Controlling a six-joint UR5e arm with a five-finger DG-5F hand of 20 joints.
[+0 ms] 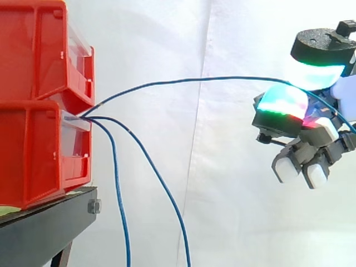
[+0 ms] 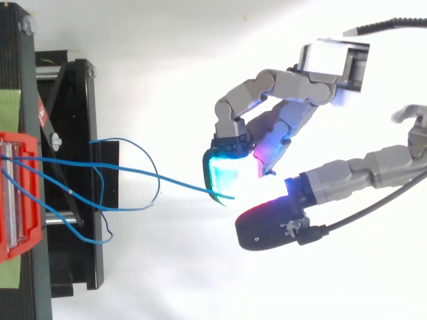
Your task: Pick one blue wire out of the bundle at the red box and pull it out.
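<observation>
Two stacked red bins [image 1: 28, 150] stand at the left on a black stand [image 1: 44, 222]. Three blue wires come out of the gap between them. One blue wire [image 1: 194, 79] arcs up and to the right, as far as my hand [image 1: 281, 105]. There it passes between a glowing green-cyan pad and the black-backed thumb above it, which pinch it. A short length shows beyond the pinch. From above, the same wire [image 2: 187, 185] runs from the red bin [image 2: 13, 200] to the cyan pad of my hand [image 2: 293, 93]. The other fingers are curled below.
Two more blue wires [image 1: 119, 206] hang down from the bins' front, past the stand's edge. In the top view they loop loosely over the black stand [image 2: 73, 133]. A white curtain backs the scene.
</observation>
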